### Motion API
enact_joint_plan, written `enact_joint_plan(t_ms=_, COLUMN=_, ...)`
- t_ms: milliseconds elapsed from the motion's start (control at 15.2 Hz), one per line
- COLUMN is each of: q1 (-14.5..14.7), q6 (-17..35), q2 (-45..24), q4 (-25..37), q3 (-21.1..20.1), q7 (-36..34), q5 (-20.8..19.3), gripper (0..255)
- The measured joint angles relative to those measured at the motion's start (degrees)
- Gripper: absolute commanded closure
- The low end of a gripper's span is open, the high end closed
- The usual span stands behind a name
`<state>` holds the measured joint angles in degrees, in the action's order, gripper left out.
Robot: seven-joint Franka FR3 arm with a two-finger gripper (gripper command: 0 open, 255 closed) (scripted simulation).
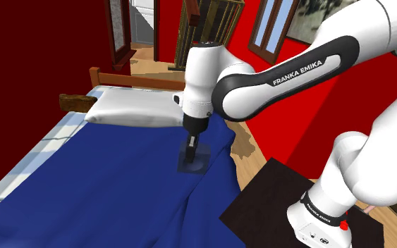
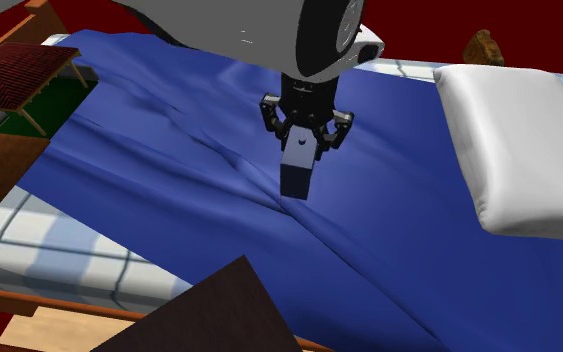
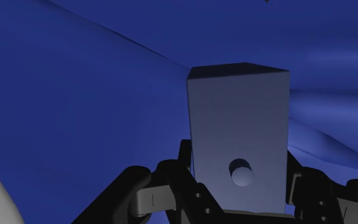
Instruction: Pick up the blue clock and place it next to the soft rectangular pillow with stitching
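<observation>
Clock [image 2: 294,180], a blue-grey box, hangs upright, clasped between the black fingers of your gripper [image 2: 304,146]. It is low over the blue bedcover [image 2: 149,150], near a long fold. Your white pillow [image 2: 514,140] lies at the head of the bed, toward the second exterior view's right, apart from it.

Rumpled blue bedspread [image 1: 105,183] spread beneath the gripper [image 1: 192,150], white checked sheet [image 2: 59,250] showing at the bed's edges well apart from it, wooden headboard [image 1: 137,79] beyond it, dark red wall [image 1: 34,49] off to one side, wooden slatted frame [image 1: 221,21] farther behind.
</observation>
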<state>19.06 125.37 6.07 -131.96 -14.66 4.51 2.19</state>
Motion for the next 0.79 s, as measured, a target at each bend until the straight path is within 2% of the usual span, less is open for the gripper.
enact_joint_plan(t_ms=660, q1=0.0, q6=-7.6, q2=3.3, q4=4.4, q3=0.3, q7=0.5, q5=0.7, gripper=255)
enact_joint_plan(t_ms=792, q1=-0.8, q6=-8.0, q2=3.1, q4=4.9, q3=1.3, q7=2.1, q5=0.5, gripper=255)
